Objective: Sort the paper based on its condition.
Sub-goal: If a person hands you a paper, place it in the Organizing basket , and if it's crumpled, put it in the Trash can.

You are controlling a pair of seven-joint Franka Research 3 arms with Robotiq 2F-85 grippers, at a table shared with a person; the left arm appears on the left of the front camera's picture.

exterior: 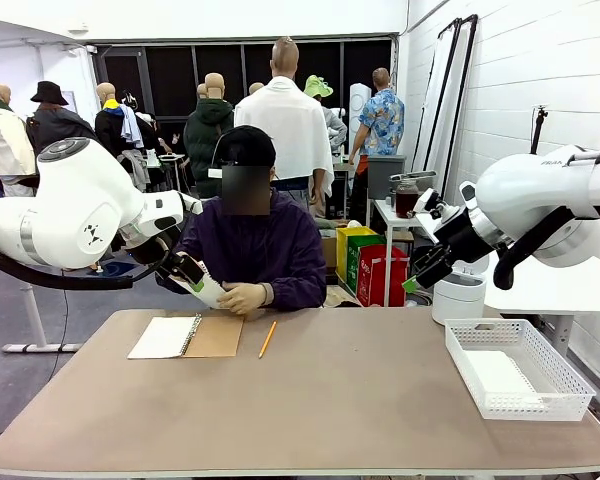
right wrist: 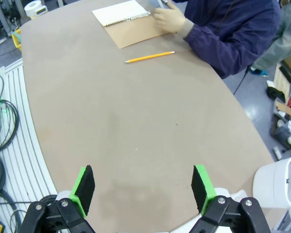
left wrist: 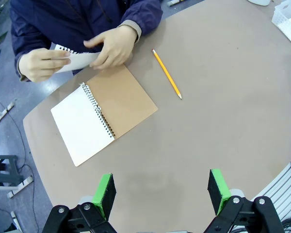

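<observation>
Left wrist view: the person (left wrist: 87, 19) holds the paper (left wrist: 80, 60) beside the notebook (left wrist: 104, 114); our left hand (left wrist: 160, 180) and right hand (right wrist: 142, 171) hover spread, empty; handover pending, we judge; next, reach for it

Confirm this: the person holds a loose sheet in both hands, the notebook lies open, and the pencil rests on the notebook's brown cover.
Not right. The pencil lies on the bare table beside the notebook, apart from it; the left wrist view shows this. The rest stands.
</observation>
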